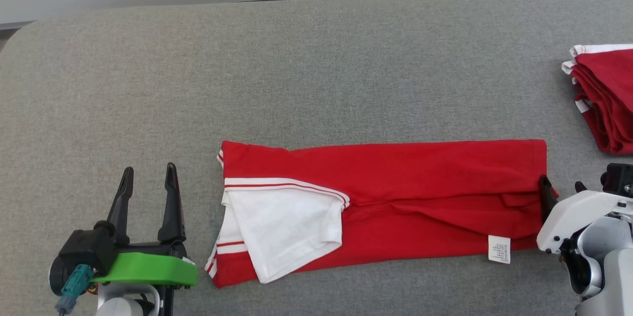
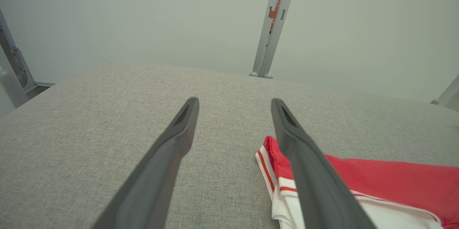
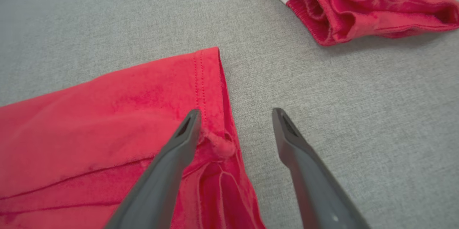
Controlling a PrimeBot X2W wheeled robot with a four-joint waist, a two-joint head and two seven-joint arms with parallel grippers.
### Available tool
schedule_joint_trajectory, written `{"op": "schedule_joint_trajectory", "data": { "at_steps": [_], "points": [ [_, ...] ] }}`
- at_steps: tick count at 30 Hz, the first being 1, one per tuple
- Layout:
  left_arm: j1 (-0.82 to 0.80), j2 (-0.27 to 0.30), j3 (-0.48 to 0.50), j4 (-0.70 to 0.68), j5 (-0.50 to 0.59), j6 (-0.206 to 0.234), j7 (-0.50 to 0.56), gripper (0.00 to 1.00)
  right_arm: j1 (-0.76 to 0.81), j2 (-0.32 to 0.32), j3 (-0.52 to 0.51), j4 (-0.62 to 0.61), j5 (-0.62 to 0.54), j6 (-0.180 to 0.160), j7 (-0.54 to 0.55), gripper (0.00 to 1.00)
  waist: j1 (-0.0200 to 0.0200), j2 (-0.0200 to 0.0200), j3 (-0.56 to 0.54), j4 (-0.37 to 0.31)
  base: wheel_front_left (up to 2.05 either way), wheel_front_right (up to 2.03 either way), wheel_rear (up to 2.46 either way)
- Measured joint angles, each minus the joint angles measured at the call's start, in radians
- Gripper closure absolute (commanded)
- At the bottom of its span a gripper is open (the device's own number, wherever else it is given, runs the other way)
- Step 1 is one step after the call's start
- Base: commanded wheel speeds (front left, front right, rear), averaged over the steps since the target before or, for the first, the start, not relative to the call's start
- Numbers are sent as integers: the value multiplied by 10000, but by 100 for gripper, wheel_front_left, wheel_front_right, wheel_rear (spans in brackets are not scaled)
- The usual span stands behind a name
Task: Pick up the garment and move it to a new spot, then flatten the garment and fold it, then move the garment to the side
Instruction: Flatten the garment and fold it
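Red knit garment [image 1: 395,192] with a white sleeve and red-striped white trim lies folded into a long band on the grey fabric surface [image 1: 296,68], on the near side, centre to right. Small white care label [image 1: 499,249] sits at its lower right. Left gripper [image 1: 150,167] is at lower left, just beside the garment's sleeve end, not touching it; jaws spread wide, nothing held. Right gripper [image 3: 235,111] is at the garment's right hem; jaws wide apart, straddling the hem edge, one finger on the red cloth by a small bunched spot, the other over bare surface, no grip. Pile of folded red garments [image 1: 608,98] lies apart, far right.
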Motion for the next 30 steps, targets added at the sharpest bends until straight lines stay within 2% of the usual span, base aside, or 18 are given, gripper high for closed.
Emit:
{"op": "schedule_joint_trajectory", "data": {
  "at_steps": [8,16,17,18,19,26,30],
  "points": [
    [0,-2,-86,107,-107,-40,0,0,-151,48,410,1168,148,-2,224,0,0,0,30,109,0,0,0],
    [-1,-6,-121,142,-167,-50,-2,0,-315,-140,663,1605,219,-10,320,0,0,0,72,246,0,0,0],
    [-1,-6,-121,148,-167,-50,0,0,-344,-176,692,1647,232,-8,336,14,0,-1,74,255,0,0,0],
    [-1,-6,-127,163,-167,-50,0,0,-387,-211,731,1701,274,-10,347,94,0,0,77,263,0,0,0],
    [-1,-6,-128,186,-167,-52,-2,0,-435,-255,786,1756,311,-10,364,100,0,-1,73,268,0,0,0],
    [0,-8,-42,290,-165,-54,0,0,-490,-418,955,1709,341,10,148,100,0,0,-2,216,0,0,0],
    [-1,-8,-19,407,-117,-54,0,0,-396,-537,334,1315,389,8,-79,100,0,0,-124,132,0,0,0]
  ]
}}
